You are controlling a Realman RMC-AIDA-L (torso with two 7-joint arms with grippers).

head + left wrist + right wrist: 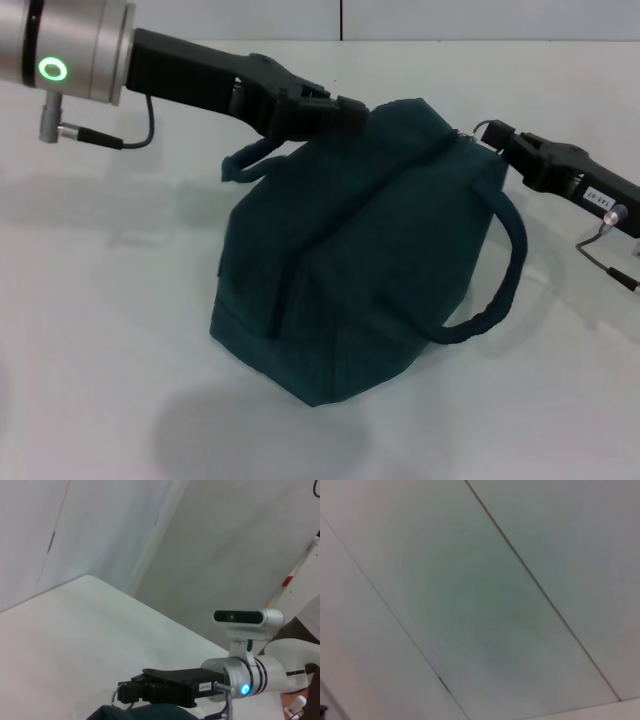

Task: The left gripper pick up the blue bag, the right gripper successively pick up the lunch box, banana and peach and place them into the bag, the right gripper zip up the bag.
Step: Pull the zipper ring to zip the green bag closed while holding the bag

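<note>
With no food in sight, our left tool point(335, 110) clamps the blue bag point(360, 250), while our right tool point(490, 135) apparently pinches its zipper, nearly finishing.

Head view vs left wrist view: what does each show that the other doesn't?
Head view only: the whole bag on the table, its loop handles, and the left gripper at the bag's top left corner.

Left wrist view only: the camera mounted on the right arm.

Both: the right gripper at the bag's top right end, the table, the wall behind it, and the bag, of which the left wrist view catches only a sliver of fabric.
</note>
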